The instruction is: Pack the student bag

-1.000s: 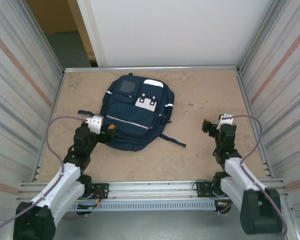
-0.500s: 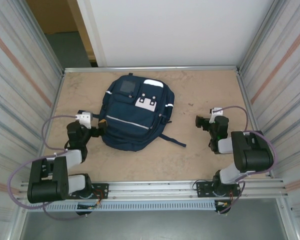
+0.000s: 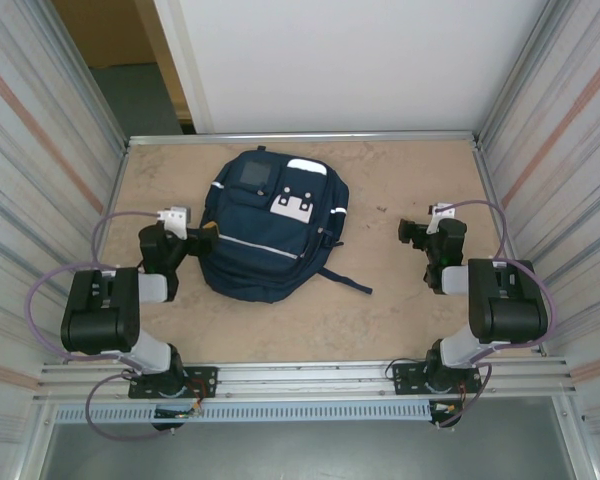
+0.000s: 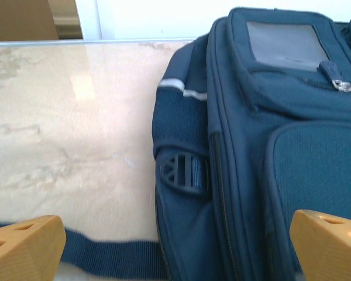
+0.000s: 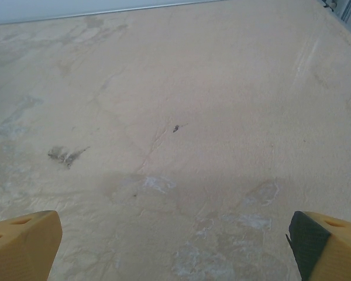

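Large navy blue fabric backpack (image 4: 251,146) lying on a pale beige marbled tabletop (image 4: 70,129), seen from its side.

The left gripper (image 4: 175,249) has its orange fingertips (image 4: 23,246) spread wide at the lower corners, one over the table, one over the bag. A black plastic buckle (image 4: 180,174) sits on the side panel below a thin white stripe (image 4: 181,88). A dark woven strap (image 4: 111,257) trails across the table.

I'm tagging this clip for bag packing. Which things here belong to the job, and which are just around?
Job:
bag
left arm, jaws open at the bag's edge
right arm, jaws open

Just around:
table
white back panel
ribbed side walls
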Robot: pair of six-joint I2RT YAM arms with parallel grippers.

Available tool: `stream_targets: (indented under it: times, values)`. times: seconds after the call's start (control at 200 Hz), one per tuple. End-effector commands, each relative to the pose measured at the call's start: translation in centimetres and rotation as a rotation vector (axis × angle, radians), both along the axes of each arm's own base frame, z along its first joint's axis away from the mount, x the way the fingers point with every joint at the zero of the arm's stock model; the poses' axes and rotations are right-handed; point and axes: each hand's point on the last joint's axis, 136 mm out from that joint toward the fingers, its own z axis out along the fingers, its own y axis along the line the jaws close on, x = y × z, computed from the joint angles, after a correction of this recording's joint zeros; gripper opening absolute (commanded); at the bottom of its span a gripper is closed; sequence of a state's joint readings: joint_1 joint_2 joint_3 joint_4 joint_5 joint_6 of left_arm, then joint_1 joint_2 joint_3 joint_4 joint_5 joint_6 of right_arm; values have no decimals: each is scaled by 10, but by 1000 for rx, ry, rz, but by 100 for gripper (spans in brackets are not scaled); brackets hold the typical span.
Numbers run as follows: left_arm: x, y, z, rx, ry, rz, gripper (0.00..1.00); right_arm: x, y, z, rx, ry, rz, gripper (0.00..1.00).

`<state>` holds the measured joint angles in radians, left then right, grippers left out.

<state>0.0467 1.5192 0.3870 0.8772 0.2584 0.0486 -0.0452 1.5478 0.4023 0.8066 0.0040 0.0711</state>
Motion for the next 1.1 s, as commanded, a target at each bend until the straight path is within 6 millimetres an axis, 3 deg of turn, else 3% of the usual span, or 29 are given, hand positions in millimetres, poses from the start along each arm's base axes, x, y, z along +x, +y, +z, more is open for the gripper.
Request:
stream_targets:
  times: [0.0, 1.097]
  values:
    - [1, 1, -8, 57, 37, 21, 99, 2, 2, 3, 17, -4, 3, 99]
    - [1, 1, -8, 59, 44, 23, 99, 2, 2, 2, 10, -1, 0, 99]
